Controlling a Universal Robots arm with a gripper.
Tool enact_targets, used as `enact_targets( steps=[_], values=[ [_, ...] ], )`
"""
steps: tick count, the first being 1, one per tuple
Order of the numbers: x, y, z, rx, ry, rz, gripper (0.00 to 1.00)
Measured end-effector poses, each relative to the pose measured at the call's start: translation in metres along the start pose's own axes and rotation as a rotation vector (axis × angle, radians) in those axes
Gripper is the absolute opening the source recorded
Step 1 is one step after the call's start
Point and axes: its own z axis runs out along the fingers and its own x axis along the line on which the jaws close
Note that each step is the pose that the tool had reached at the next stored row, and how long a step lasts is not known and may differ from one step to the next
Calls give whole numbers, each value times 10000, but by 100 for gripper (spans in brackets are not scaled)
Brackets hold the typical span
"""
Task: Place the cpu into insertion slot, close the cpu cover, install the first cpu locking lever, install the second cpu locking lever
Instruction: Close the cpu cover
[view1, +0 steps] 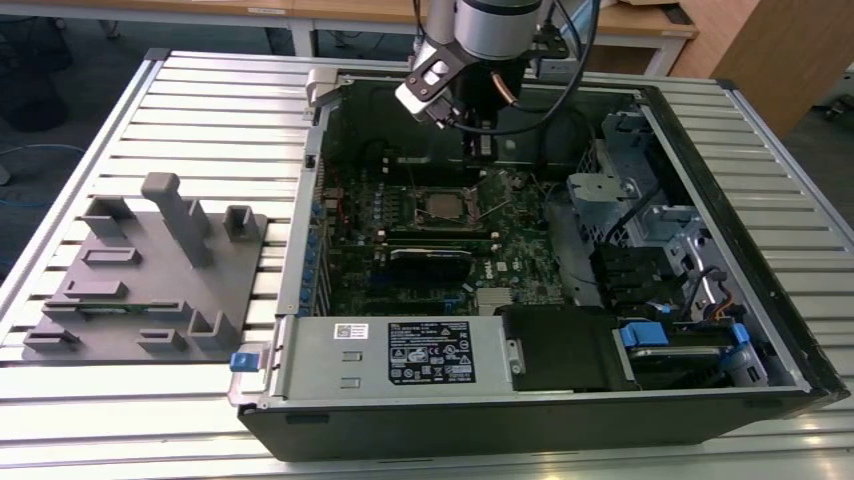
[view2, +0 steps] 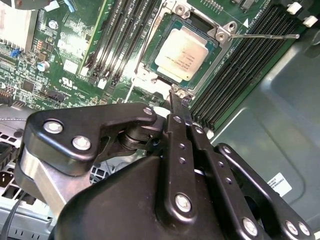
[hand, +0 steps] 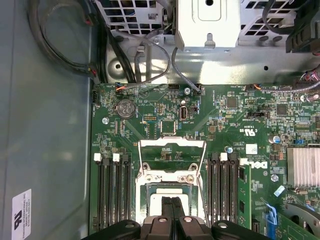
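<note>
Pose first: finding the arm (view1: 487, 30) hanging steeply from above into the open computer case (view1: 534, 430), wrist upright, with the gripper (view1: 483, 150) aimed down at the motherboard (view1: 400, 270) right at the insertion slot. Seeing, in the second wrist view, the gripper (view2: 174, 95) tapering to a point over one edge of the insertion slot (view2: 226, 31), beside a corner of its silvery rim. Reading both fingers (hand: 167, 212) in the first wrist view as pressed flat together, with no gap between them and nothing pinched there. Not managing to tell contact with the rim from a hover just above it.

Logging the cpu (view2: 181, 52) lying flat and square inside the insertion slot, pale metal top facing up. Catching the cpu (view1: 445, 205) too in the exterior view, as a small pale square in the slot's middle. Noting the cpu cover (hand: 171, 142) swung up off the slot in the first wrist view, hinged at the slot's edge, with green board showing through its window. Spotting one locking lever (view2: 265, 36) sticking out sideways from a corner of the slot, lying free above the memory slots (view2: 250, 65) flanking the slot.

Marking the grey power supply (view1: 400, 355) at the case edge, well apart from the slot. Marking also a grey fixture block (view1: 147, 270) outside the case on the slatted table (view1: 200, 100), farther still from the slot.
</note>
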Motion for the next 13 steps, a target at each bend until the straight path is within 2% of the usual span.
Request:
enact_targets(
  steps=[13],
  values=[
    [0, 16, -5, 0, 0, 0, 10]
  ],
)
